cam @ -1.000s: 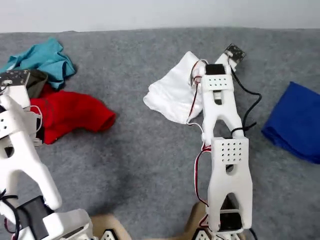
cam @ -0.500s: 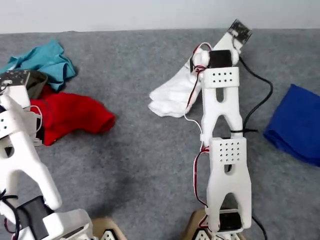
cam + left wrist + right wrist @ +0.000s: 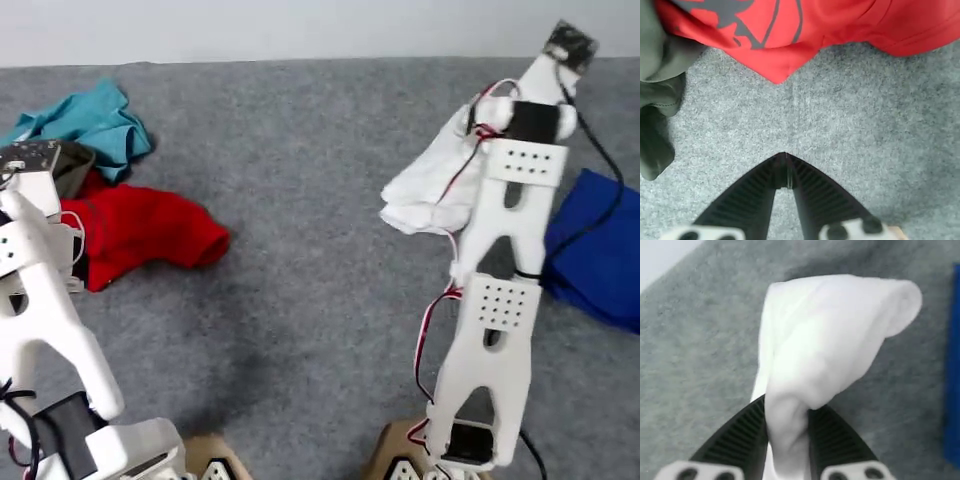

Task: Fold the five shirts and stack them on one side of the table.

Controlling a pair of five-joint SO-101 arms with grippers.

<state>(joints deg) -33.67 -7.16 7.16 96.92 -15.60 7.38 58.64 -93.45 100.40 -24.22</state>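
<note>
No word, number, label or sign can be read in these views. The red shirt (image 3: pixel 850 25) carries a black printed drawing of curved lines and filled shapes, seen in the left wrist view, but these do not form any letters that I can make out.

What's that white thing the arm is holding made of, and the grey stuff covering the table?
The white shirt looks like soft, matte knit cloth, probably cotton: it bunches and droops in loose folds where the right pincer pinches it. The table cover seems to be grey felt or low-pile carpet, judging by its fuzzy, speckled surface.
</note>
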